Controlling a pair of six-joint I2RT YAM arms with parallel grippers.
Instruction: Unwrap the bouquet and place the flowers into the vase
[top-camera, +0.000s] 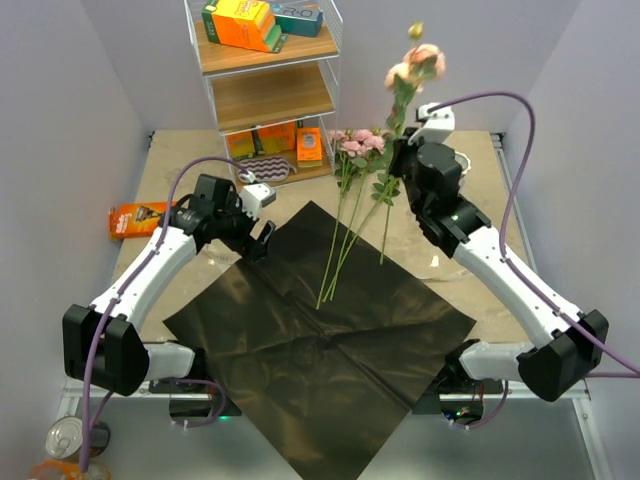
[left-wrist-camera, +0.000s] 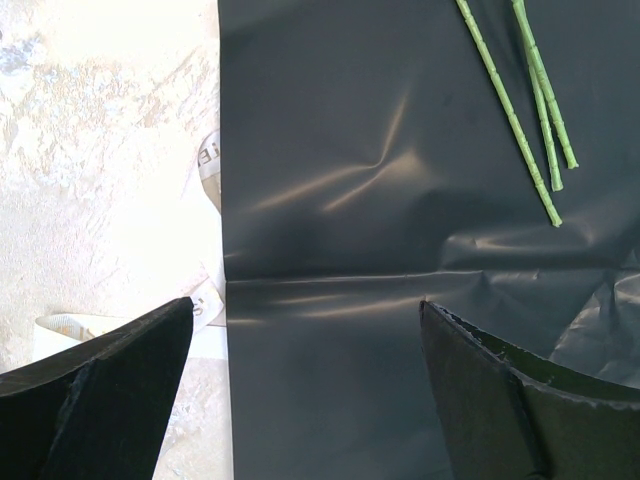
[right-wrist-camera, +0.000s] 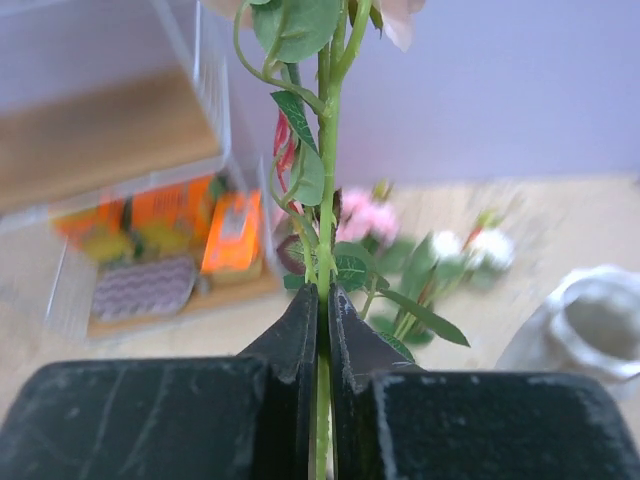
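1. Bench (top-camera: 170, 175): walls close it in at the left, right and top of the top view. Bare surface shows along the left and right sides and in a strip at the top.

2. Black paper (top-camera: 320, 340): it lies unfolded and flat as a diamond across the centre. Its lower corner reaches past the near bench edge, between my two bases. In the left wrist view its left edge runs straight up the frame, with bare bench to the left of it.

3. Shelf rack (top-camera: 265, 90): it stands at top centre against the back wall and limits room there. An orange box (top-camera: 135, 218) lies at the left bench edge.

4. Flowers (top-camera: 345, 235): the green stems lie side by side on the paper's upper corner. Their pink heads rest on the bench near the rack's foot.

5. Held rose (top-camera: 405, 85): my right jaws are closed tight on its green stem. It stands upright at upper right, with its peach-pink heads against the back wall and small leaves just above the grip.

6. Vase (right-wrist-camera: 590, 330): whitish with a wavy rim, it stands at the right edge of the right wrist view, apart from the held stem.

7. Ribbon (left-wrist-camera: 205, 165): pale, it lies on the bench and is partly tucked under the paper's left edge.

8. Left jaws: spread fully wide and holding nothing, they hover above that paper edge.
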